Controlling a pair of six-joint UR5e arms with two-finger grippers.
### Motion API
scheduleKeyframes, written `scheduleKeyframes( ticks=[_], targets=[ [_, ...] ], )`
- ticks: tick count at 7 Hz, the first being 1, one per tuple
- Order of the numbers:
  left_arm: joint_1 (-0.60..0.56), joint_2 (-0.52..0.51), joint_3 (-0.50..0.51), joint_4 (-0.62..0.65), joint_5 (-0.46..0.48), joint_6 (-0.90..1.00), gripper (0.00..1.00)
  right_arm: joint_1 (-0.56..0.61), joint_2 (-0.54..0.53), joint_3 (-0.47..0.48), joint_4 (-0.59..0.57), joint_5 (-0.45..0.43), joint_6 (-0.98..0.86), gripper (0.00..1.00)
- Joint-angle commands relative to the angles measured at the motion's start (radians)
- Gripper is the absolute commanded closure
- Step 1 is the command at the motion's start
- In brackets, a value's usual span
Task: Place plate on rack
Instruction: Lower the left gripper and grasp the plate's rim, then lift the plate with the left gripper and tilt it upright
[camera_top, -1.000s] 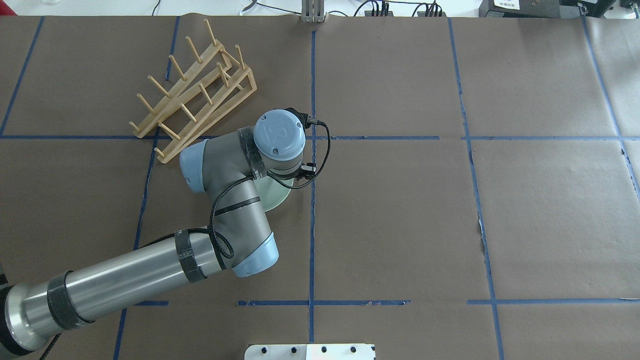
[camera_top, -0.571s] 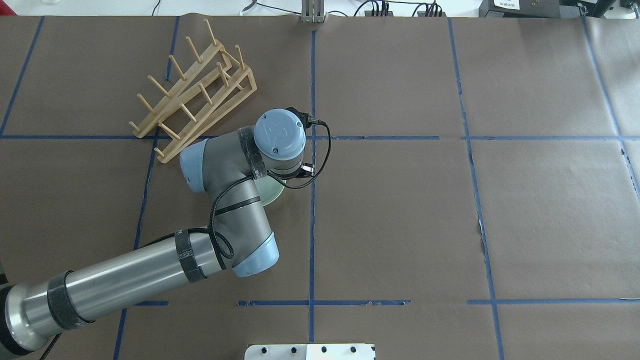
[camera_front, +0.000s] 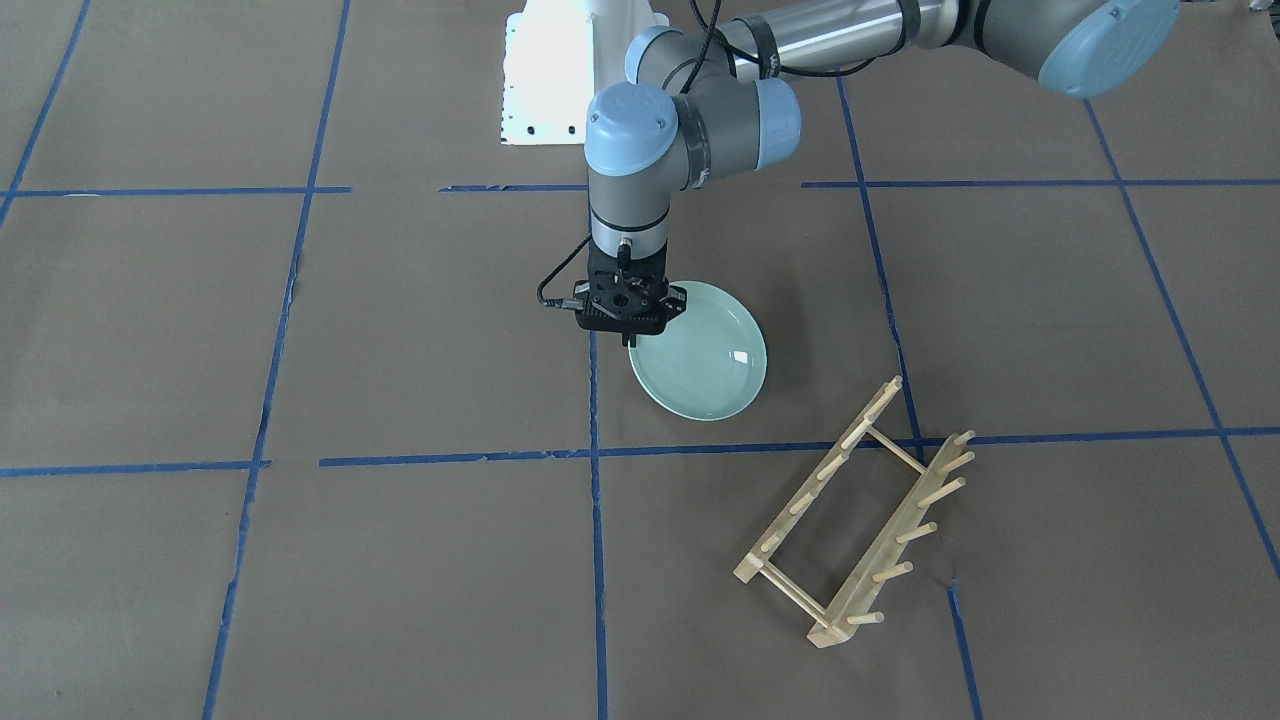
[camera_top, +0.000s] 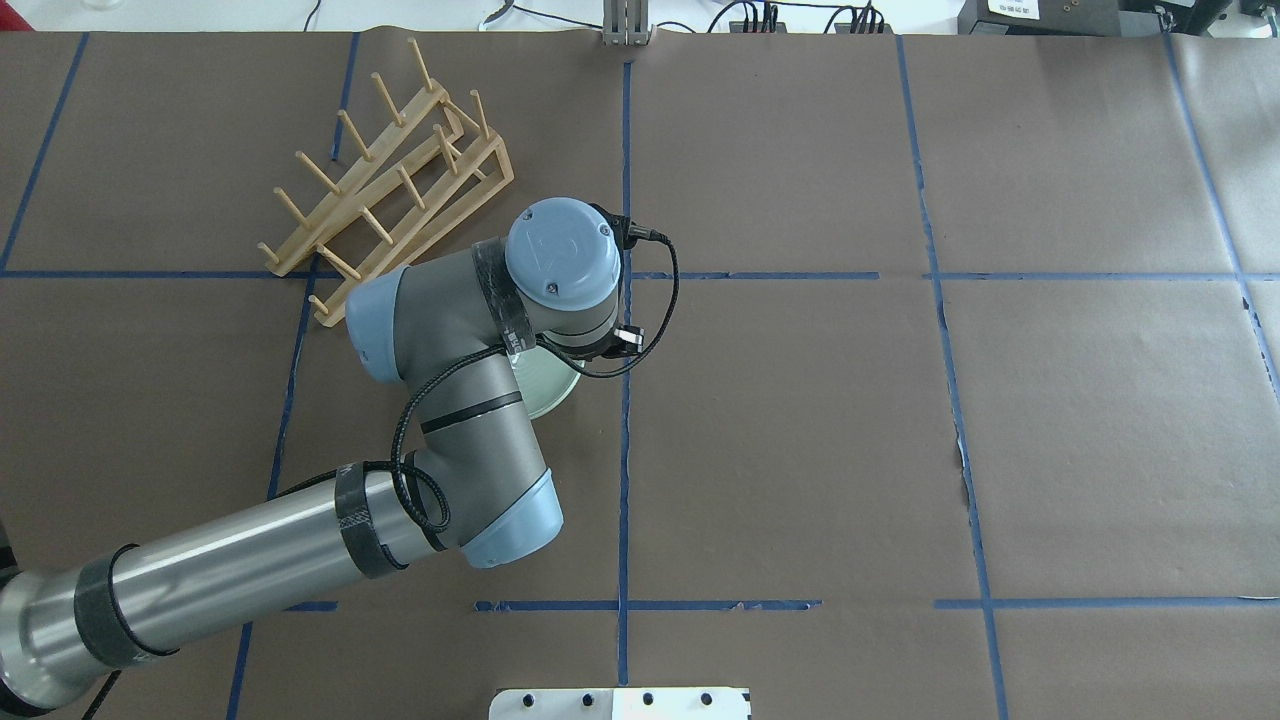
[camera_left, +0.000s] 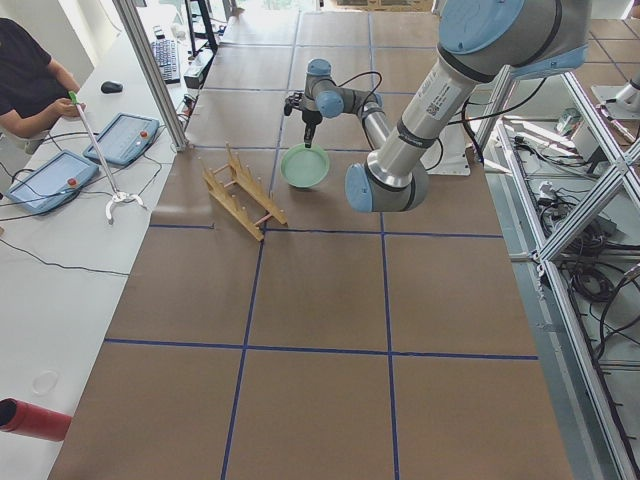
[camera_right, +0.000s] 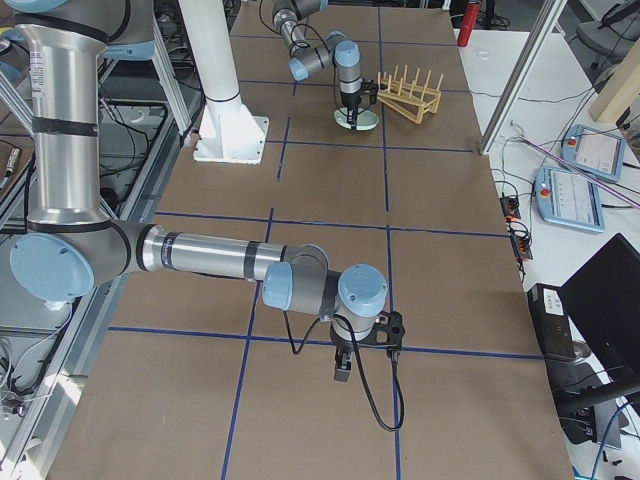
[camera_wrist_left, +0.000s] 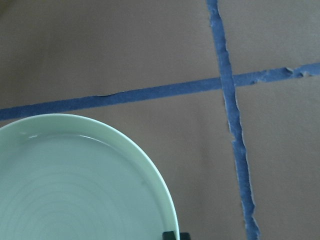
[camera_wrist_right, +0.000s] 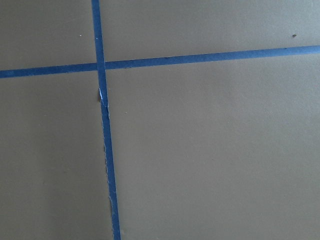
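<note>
The pale mint-green plate (camera_front: 705, 370) is held at its rim by my left gripper (camera_front: 630, 336), which points straight down and is shut on the rim's edge. In the left wrist view the plate (camera_wrist_left: 75, 190) fills the lower left, and the fingertips (camera_wrist_left: 175, 235) pinch its rim at the bottom edge. From overhead the plate (camera_top: 552, 392) is mostly hidden under the wrist. The light-wood rack (camera_front: 888, 545) lies on the paper a short way from the plate, also seen overhead (camera_top: 425, 235). My right gripper (camera_right: 343, 370) hangs far off above the table; it is open.
Brown paper with blue tape lines (camera_front: 590, 455) covers the table. The white robot base plate (camera_front: 545, 80) sits at the near edge on the robot's side. An operator with tablets (camera_left: 60, 170) sits beside the table's left end.
My left wrist has risen a little and shifted slightly away from the rack, and the plate has moved with it. The rack has not moved.
</note>
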Motion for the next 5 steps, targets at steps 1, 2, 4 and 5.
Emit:
scheduleKeyframes(
  ticks=[1,2,4,5],
  targets=[
    [-0.036,-0.008,-0.235,0.225,-0.04,0.003,1.0,0.0,0.0,0.0,0.0,0.0,0.0,0.0],
    [-0.074,-0.025,-0.29,0.275,-0.06,0.003,1.0,0.0,0.0,0.0,0.0,0.0,0.0,0.0],
    [-0.204,-0.025,-0.363,0.286,-0.112,0.006,1.0,0.0,0.0,0.0,0.0,0.0,0.0,0.0],
    [-0.262,-0.023,-0.39,0.28,-0.135,0.004,1.0,0.0,0.0,0.0,0.0,0.0,0.0,0.0]
  ],
)
